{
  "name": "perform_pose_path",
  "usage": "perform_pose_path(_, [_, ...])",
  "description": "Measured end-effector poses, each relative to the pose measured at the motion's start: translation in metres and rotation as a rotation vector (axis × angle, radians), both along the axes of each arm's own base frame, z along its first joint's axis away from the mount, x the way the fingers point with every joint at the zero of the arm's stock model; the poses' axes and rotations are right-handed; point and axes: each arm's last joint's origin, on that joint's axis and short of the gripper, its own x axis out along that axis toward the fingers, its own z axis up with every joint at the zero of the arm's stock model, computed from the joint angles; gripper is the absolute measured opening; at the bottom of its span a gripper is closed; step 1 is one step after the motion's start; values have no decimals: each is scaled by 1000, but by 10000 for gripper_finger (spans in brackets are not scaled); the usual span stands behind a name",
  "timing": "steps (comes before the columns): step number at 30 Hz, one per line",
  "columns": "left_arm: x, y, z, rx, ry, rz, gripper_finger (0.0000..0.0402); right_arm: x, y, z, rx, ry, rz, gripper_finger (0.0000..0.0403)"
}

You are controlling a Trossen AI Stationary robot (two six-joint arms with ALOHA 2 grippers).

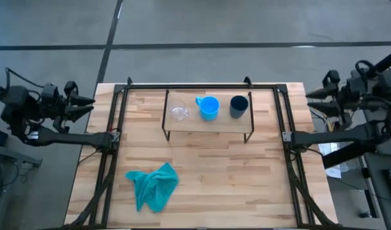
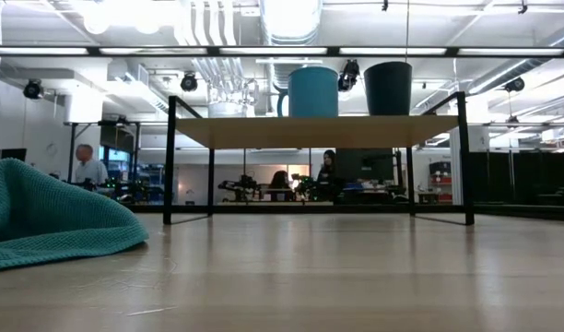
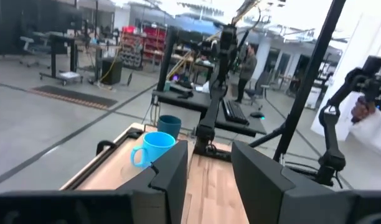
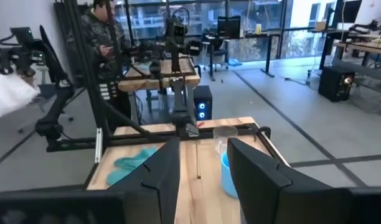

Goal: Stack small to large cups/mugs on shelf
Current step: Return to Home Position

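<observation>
Three cups stand in a row on their bases on the low wooden shelf [image 1: 208, 121] [image 2: 319, 131], near the table's far edge. From left to right they are the clear cup [image 1: 178, 110] [image 2: 229, 101], the bright blue mug [image 1: 209, 107] [image 2: 312, 90] [image 3: 154, 147] and the dark navy cup [image 1: 239, 105] [image 2: 388, 88] [image 3: 170, 124]. My left gripper [image 1: 88, 101] [image 3: 209, 180] is open and hovers off the table's far left corner. My right gripper [image 1: 310, 94] [image 4: 203, 168] is open and hovers off the far right corner. Both point toward the shelf, well away from it.
A crumpled teal cloth [image 1: 153, 185] [image 2: 42, 217] [image 4: 131, 163] lies on the table's near left part. Black frame rails [image 1: 112, 137] run along the table's left, right and far sides. Bare wood [image 1: 246, 185] stretches between the shelf and the near edge. People stand in the room beyond the table.
</observation>
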Motion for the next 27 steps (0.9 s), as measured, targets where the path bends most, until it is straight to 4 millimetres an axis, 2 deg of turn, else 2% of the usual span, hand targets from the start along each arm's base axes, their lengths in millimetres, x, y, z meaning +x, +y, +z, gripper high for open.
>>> perform_pose_path(7, [7, 0, -43, 11, -73, -3, 112, 6, -1, -55, 40, -63, 1, 123])
perform_pose_path(15, [19, 0, -94, 9, -179, -11, 112, 22, -2, -107, 57, -162, 11, 130])
perform_pose_path(18, [35, 0, -111, 5, -116, -19, 112, 26, -2, -125, 68, -186, 12, 129])
perform_pose_path(21, [44, 0, -110, 8, -164, -32, 112, 28, -3, -143, 96, -201, 14, 125])
perform_pose_path(24, [54, 0, -120, 24, -180, -32, 112, 30, -3, -158, 126, -221, 16, 121])
perform_pose_path(27, [57, 0, -120, 38, -267, -31, 112, 30, -3, -171, 129, -250, 18, 121])
